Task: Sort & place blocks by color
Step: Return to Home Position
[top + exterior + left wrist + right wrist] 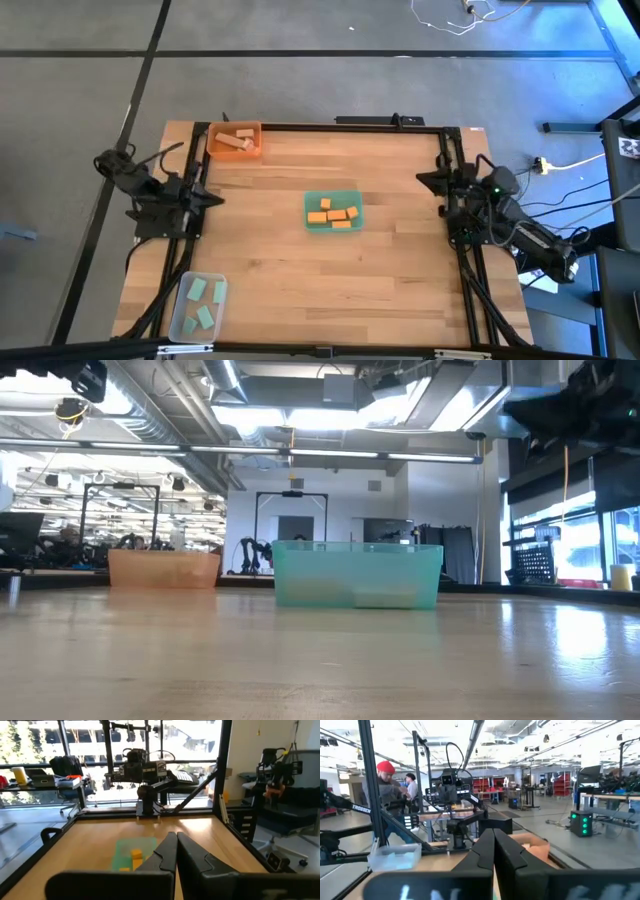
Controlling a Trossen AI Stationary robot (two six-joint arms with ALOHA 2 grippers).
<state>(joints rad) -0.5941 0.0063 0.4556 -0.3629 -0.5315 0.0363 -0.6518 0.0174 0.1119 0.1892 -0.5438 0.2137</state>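
Observation:
Several orange blocks point(334, 214) lie in the green tray point(312, 197) at the table's middle. Pale wood blocks point(234, 141) lie in the orange tray point(256, 128) at the far left corner. Mint-green blocks point(202, 303) lie in the clear tray point(181, 318) at the near left corner. My left gripper point(176, 836) is shut and holds nothing; it sits at the table's left edge point(213, 198), pointing level across the table. My right gripper point(493, 832) is shut on nothing at the right edge point(424, 180).
Black frame rails point(330, 126) run along the table's far, left and right sides. In the low view the orange tray point(165, 568) and green tray point(357, 574) stand on the wood. People stand beyond the table's left side point(387, 785). Bare wood point(330, 280) lies between the trays.

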